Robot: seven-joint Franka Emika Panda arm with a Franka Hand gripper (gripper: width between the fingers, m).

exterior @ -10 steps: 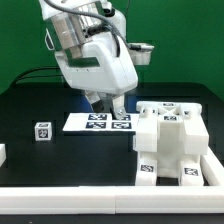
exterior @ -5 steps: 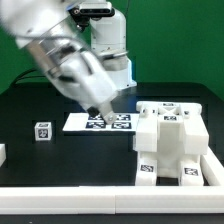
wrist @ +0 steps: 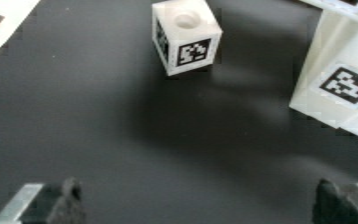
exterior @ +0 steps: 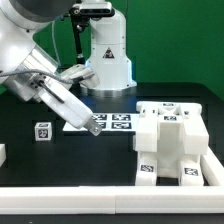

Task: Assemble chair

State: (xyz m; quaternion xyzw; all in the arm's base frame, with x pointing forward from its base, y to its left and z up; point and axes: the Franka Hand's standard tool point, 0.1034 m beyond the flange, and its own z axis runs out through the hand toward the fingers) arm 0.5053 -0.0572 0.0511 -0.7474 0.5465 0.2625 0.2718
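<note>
Gripper [exterior: 96, 128] jaws are seen spread wide, but not fully, and nothing is held between them. In the wrist view the gripper [wrist: 197, 200] shows only as two dark fingertips [wrist: 51, 200], set far apart, with bare black table [wrist: 194, 130] between them. In the exterior view the arm is seen reaching in from the upper left, slanted down toward the middle of the table [exterior: 60, 165]. Its end is over the near left part of the marker board [exterior: 122, 122] and hides that part.

The chair [exterior: 172, 140] is found on the exterior view's right. It is a chunky white block of joined parts with square tags on its top and front faces. It stands on the table, close to the white rim [exterior: 110, 195] along the near edge, and it is well apart from the gripper and not touched by it.

A small tagged cube [exterior: 42, 131] is seen on the exterior view's left, alone on the table and clear of the marker board. A bit of another white part [exterior: 2, 152] is cut off by that view's left edge.

In the wrist view a small upright white block [wrist: 188, 38] with tags on two faces is shown ahead of the fingertips. A larger white tagged part [wrist: 345, 80] is shown to one side of it, apart from it. Whether that block is the cube cannot be told for certain. Neither is touched by the fingertips.
</note>
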